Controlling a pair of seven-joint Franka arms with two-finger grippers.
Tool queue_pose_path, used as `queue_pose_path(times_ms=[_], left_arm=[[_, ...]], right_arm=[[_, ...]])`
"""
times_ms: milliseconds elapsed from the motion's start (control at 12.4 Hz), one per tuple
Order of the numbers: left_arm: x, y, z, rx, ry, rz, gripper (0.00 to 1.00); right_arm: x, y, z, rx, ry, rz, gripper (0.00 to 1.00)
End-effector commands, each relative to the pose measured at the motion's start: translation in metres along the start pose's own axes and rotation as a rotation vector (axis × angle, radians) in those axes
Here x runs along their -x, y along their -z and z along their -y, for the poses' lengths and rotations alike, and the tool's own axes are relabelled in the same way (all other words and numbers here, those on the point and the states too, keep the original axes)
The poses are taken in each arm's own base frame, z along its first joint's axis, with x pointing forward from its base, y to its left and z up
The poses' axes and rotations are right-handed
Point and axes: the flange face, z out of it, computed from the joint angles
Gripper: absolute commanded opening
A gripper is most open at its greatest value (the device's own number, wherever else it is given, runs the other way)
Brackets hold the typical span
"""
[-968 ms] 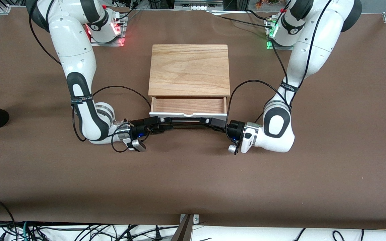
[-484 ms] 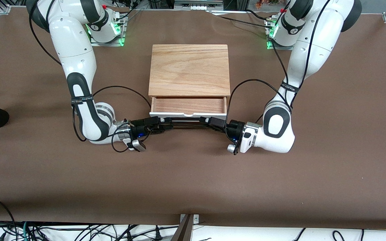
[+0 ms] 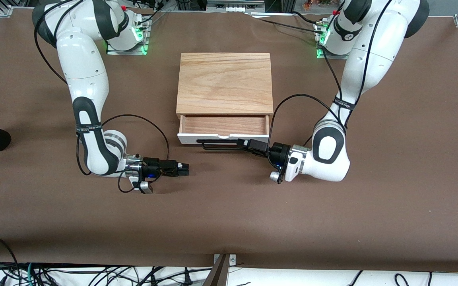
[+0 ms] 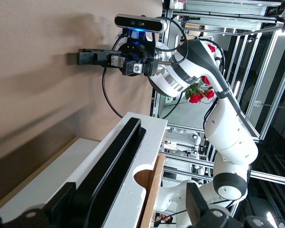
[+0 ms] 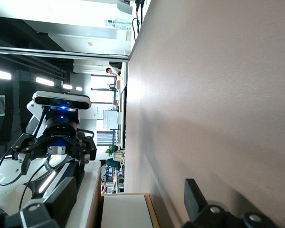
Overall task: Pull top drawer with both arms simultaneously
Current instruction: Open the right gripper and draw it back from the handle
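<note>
Bench (image 3: 229, 222) lies wide and bare ahead of the cabinet (image 3: 225, 81). I see the top drawer (image 3: 224, 139) slid partway out toward the front camera. My left pincer (image 3: 241, 142) straddles the black handle (image 3: 221, 143), jaws spread. My right pincer (image 3: 184, 169) hangs over bare bench, jaws parted, holding nothing.

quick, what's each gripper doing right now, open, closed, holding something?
Left gripper: open, fingers on either side of the top drawer's black bar handle, not clamped.
Right gripper: open, holding nothing, over bare table toward the right arm's end.
</note>
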Motion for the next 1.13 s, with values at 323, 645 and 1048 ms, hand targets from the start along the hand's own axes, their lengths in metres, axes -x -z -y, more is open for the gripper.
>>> queue_pose_path(times_ms=[323, 645, 1048], left_arm=[[-0.002, 0.008, -0.023, 0.029, 0.009, 0.01, 1.0], [-0.003, 0.009, -0.017, 0.03, 0.017, 0.008, 1.0], [-0.003, 0.01, -0.008, 0.026, 0.027, 0.008, 1.0]], right_arm=[[-0.005, -0.006, 0.002, 0.003, 0.019, -0.008, 1.0], [-0.01, 0.002, 0.006, 0.073, 0.044, -0.003, 1.0], [-0.014, 0.012, 0.01, 0.127, 0.068, 0.017, 1.0]])
